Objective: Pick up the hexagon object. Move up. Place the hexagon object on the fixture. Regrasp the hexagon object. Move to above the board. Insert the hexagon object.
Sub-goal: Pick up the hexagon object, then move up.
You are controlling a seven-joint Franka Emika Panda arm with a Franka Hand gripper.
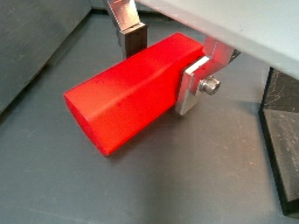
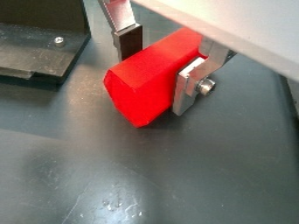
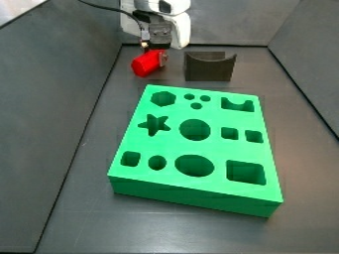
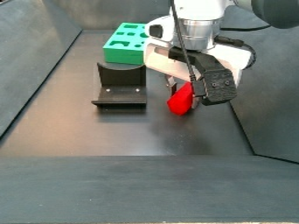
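Claw (image 1: 167,59) pinching the red hexagon object (image 1: 122,101) beside the fixture (image 3: 208,65), low over the dark surface (image 2: 176,175).

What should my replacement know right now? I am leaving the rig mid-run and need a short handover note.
End effector: its fingers stand on either side of the hexagon object, seemingly shut on it.
Hexagon object: low over the floor next to the fixture; the views do not settle whether it is lifted off yet.
Fixture: nothing on it.
Board: apart from both, its holes unfilled.
Done: the grasp, apparently.
Left: move up, place on the fixture, regrasp, move above the board, insert.
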